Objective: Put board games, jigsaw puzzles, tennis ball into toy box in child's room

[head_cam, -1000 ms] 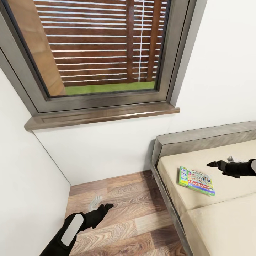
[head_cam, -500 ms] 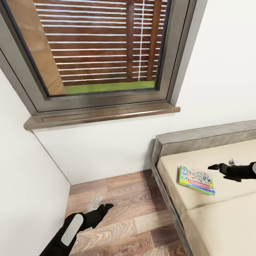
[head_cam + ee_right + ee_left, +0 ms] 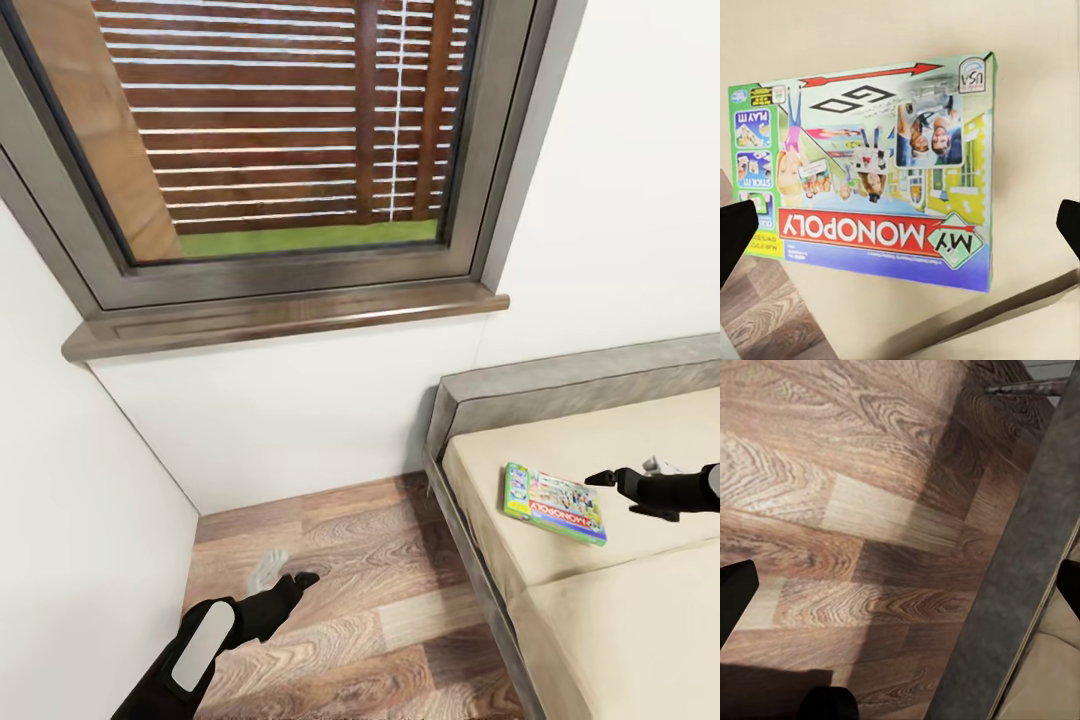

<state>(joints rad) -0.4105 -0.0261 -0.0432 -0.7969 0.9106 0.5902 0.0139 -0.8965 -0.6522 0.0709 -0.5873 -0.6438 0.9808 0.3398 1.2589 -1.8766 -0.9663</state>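
You are holding the right gripper [image 3: 612, 480] released, jaws spread, at 3 o'clock of the Monopoly box [image 3: 555, 504] lying flat on the bed [image 3: 600, 575], lining up a grasp. The left gripper [image 3: 300, 579] is idling released above the floor [image 3: 340, 560].

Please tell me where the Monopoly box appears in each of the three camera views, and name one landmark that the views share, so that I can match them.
Head view: the Monopoly box lies flat on the bed's beige sheet, near the bed's left edge, just left of the right gripper.
Left wrist view: the box is not in it.
Right wrist view: the box fills the centre, its title upside down.
Shared landmark: the wood-plank floor.
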